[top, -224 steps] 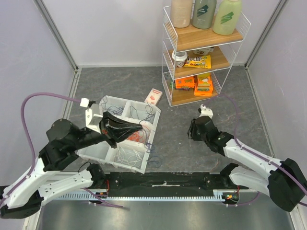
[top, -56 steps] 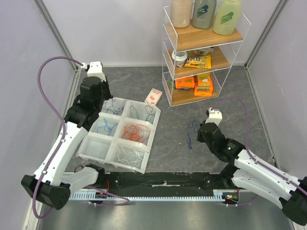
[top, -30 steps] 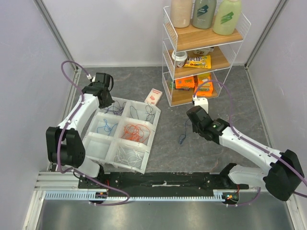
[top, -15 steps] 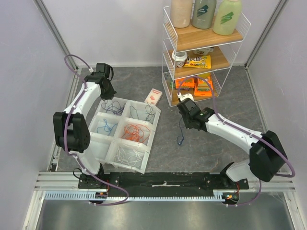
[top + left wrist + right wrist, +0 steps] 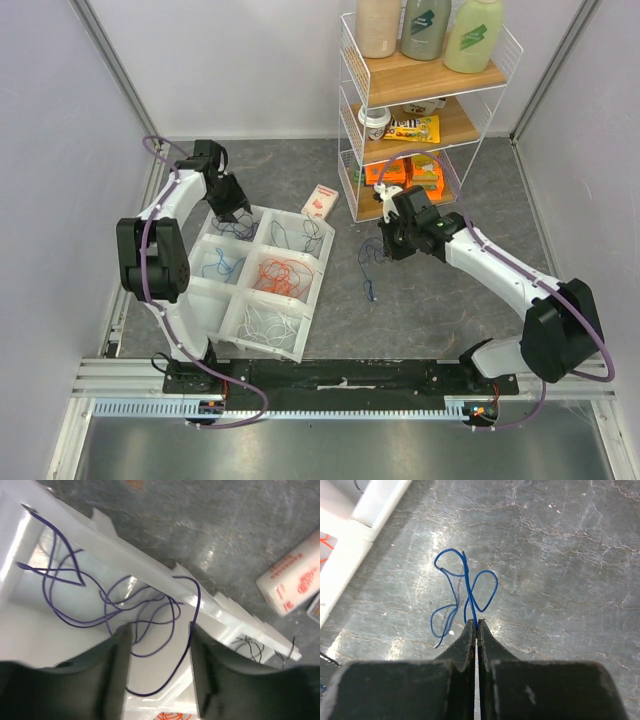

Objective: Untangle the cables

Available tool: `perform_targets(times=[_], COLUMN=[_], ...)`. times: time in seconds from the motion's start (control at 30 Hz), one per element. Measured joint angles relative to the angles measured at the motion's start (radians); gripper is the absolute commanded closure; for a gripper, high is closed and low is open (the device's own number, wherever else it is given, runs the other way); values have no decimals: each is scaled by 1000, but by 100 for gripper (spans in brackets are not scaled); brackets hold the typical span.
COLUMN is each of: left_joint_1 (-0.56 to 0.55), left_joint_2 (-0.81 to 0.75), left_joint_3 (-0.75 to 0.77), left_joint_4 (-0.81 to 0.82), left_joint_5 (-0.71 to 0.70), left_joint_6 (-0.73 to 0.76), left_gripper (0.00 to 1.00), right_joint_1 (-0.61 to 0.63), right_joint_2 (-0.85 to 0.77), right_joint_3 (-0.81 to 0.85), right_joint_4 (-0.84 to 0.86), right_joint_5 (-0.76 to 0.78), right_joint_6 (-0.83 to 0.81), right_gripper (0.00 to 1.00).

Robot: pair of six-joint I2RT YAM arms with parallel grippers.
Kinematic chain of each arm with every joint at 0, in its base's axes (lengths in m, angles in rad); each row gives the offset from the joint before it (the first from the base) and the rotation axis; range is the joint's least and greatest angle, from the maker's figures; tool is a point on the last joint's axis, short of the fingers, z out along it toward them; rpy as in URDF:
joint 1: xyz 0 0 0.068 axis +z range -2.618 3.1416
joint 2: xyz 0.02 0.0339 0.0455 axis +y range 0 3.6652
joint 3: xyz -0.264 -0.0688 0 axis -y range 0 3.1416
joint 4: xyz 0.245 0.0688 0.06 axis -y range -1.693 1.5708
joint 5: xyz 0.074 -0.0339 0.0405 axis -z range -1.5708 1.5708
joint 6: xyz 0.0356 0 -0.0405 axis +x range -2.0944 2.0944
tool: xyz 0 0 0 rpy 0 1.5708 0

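Right gripper (image 5: 476,626) clenched on a blue cable (image 5: 468,587), loops dangling over the grey floor (image 5: 560,555) just right of the white tray (image 5: 316,290). Left gripper (image 5: 160,645) slack, fingers spread above the tray's far-left compartment. Purple cable (image 5: 106,611) lies loose there, one strand draped over the wall.

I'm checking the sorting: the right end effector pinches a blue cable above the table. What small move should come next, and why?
Probably bring the open left end effector right to take the blue cable from the right one. The held cable hangs beside the tray, not yet sorted with its like.
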Motion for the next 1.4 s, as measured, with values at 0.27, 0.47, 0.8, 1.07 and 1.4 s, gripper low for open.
perform_targets(times=[0.27,0.47,0.8,1.07,1.4], left_joint_1=[-11,-110,-293,-451,-476], left_joint_2=[-156,-302,-521,-531,-414], left_joint_3=[-77,-122,-343,-498,-406], left_joint_4=[6,11,284,576,587], left_joint_5=[84,77,316,520,542], left_joint_6=[-4,16,90,174,320], left_gripper=[14,17,18,23,46], right_joint_1=[-29,-29,-21,-8,-8], right_joint_2=[-27,-27,18,75,89], right_joint_3=[-19,-18,96,224,252], right_joint_4=[27,26,10,-7,-47], right_joint_5=[-144,-240,-408,-504,-523], right_joint_6=[1,-7,-44,-80,-112], right_gripper=[100,100,100,100,100])
